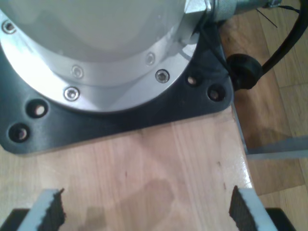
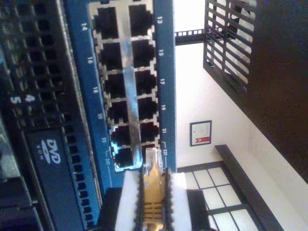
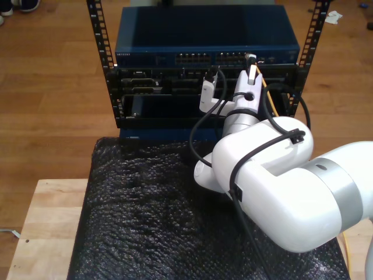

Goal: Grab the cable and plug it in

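Observation:
The yellow-orange cable (image 2: 153,202) is pinched between the white pads of my second gripper (image 2: 153,179), which is shut on it. Its clear plug (image 2: 151,158) points at the last ports of the blue switch (image 2: 166,72), near the number 23, and touches the port edge. In the exterior view that gripper (image 3: 252,63) is up against the switch (image 3: 151,55) at the right end of the port row, and the cable (image 3: 267,98) trails down behind the arm. My first gripper (image 1: 147,211) stands open over bare wood (image 1: 144,159), with nothing between its fingers.
A black rack (image 3: 99,52) holds the switch above black server units, one with a DVD drive (image 2: 48,154). Black arm cables (image 3: 195,131) loop in front of the rack. A black bubble mat (image 3: 145,204) covers the wooden table (image 3: 41,221). An arm's round base (image 1: 96,57) sits near my first gripper.

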